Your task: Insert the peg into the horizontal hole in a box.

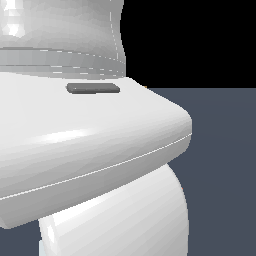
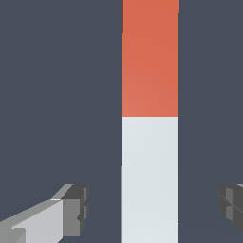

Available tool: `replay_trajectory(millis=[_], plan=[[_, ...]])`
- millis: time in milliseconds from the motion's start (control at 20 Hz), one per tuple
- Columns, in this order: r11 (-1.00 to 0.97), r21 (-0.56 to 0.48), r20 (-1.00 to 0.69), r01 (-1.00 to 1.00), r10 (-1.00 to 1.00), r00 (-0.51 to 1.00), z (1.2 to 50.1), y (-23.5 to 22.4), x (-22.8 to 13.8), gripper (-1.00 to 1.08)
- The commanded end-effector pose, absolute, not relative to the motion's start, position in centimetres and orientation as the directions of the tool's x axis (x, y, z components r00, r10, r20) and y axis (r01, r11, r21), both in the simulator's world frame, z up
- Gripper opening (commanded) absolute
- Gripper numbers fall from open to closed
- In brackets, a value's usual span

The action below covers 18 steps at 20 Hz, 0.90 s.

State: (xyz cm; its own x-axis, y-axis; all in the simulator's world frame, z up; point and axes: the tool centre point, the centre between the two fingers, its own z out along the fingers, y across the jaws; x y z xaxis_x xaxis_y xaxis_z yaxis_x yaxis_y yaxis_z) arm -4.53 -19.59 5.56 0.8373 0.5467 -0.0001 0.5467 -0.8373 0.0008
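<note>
In the wrist view the peg [image 2: 150,142] lies on the dark grey floor, its red-orange end part [image 2: 150,57] running out of the picture and its white part [image 2: 150,180] between my fingers. My gripper [image 2: 154,209] is open, with one fingertip [image 2: 76,209] on one side of the white part and the other fingertip [image 2: 231,206] on the other side, both apart from the peg. The box and its hole are out of view. In the exterior view the arm's white body [image 1: 85,150] fills most of the picture and hides the peg and gripper.
Dark grey floor [image 1: 225,175] shows at the exterior view's right, under a black background. A tiny orange-tan speck [image 1: 145,87] shows at the arm's edge; I cannot tell what it is.
</note>
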Motion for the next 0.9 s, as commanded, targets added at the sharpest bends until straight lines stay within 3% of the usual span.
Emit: replay_trajectory(millis=[0, 450, 500, 850], plan=[[-0.838, 0.000, -0.001, 0.545, 0.545, 0.838, 4.3, -19.6, -4.6, 1.00], [-0.840, 0.000, 0.000, 0.543, 0.543, 0.840, 1.9, -19.6, -4.6, 1.00], [-0.840, 0.000, 0.000, 0.543, 0.543, 0.840, 1.9, -19.6, -4.6, -1.00], [-0.840, 0.000, 0.000, 0.543, 0.543, 0.840, 1.9, -19.6, -4.6, -1.00]])
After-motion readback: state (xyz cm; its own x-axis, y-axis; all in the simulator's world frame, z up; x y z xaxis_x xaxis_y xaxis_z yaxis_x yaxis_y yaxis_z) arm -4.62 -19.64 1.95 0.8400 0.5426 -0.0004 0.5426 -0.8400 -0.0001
